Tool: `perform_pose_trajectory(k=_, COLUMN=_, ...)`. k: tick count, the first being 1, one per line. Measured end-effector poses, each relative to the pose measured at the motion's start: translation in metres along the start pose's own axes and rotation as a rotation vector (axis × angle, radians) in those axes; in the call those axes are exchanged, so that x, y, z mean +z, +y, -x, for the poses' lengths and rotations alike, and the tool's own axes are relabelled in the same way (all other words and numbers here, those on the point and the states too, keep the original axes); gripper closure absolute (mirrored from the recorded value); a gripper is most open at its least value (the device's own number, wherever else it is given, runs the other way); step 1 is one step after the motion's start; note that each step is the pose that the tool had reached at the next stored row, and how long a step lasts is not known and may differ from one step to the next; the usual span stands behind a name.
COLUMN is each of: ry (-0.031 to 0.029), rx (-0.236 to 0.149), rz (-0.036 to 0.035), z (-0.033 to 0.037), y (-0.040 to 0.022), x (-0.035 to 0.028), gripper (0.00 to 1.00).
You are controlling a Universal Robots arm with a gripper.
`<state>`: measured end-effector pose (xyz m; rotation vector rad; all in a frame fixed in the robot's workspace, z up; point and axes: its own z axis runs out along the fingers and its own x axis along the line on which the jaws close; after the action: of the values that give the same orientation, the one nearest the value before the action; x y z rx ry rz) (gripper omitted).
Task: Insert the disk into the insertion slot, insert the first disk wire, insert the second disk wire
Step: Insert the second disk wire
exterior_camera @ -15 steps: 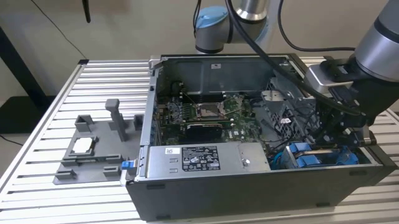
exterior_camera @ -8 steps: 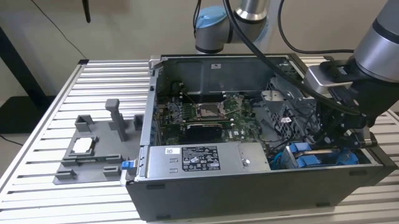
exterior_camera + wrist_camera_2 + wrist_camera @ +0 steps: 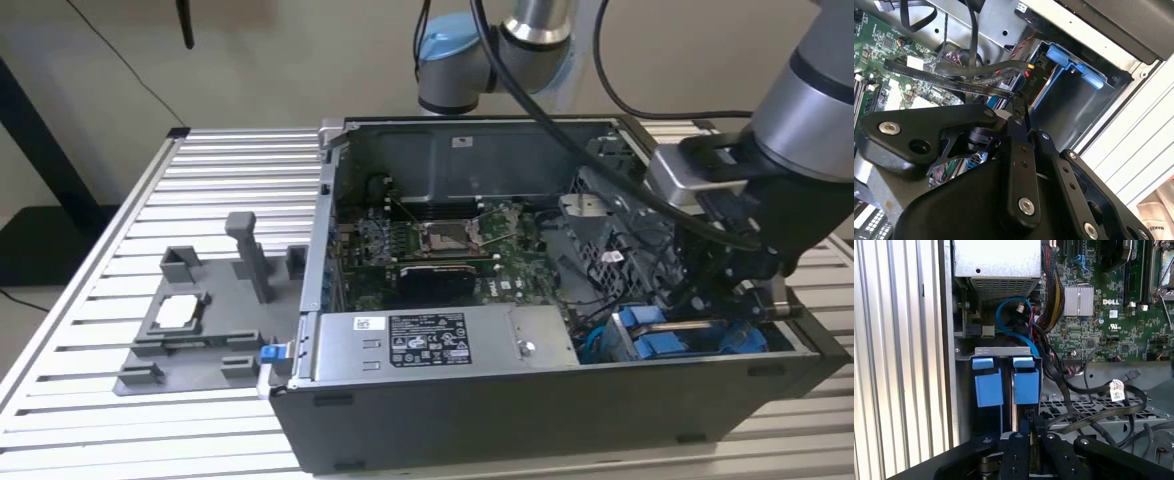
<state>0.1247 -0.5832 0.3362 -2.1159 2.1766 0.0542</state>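
Hovering at the slot [image 3: 687,335] with the disk [image 3: 1008,380] seated, the jaws pinch a wire [image 3: 979,75], seemingly mid-insertion.

Bystanders around the open computer case [image 3: 561,420]

The green motherboard [image 3: 441,245] lay inside the case; a grey labelled power-supply box [image 3: 427,345] sat along the case's near edge, just in front of the motherboard. A grey plastic fixture tray [image 3: 194,335] stood beside the case, toward the exterior view's left, on the slatted metal table [image 3: 80,400]. Black cables [image 3: 1094,412] trailed over the case floor near the motherboard
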Motion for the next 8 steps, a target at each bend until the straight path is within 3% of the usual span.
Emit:
perform_pose_trajectory(k=4, ry=-0.0056, rx=0.001, rz=0.0002, z=0.0001, y=0.0012, x=0.0006, gripper=0.83)
perform_pose_trajectory(k=5, ry=-0.0060, rx=0.001, rz=0.0002, z=0.0001, y=0.0012, x=0.0004, gripper=0.76)
perform_pose_trajectory(k=8, ry=-0.0057, rx=0.002, rz=0.0002, z=0.0005, y=0.0010, x=-0.0039, gripper=0.76)
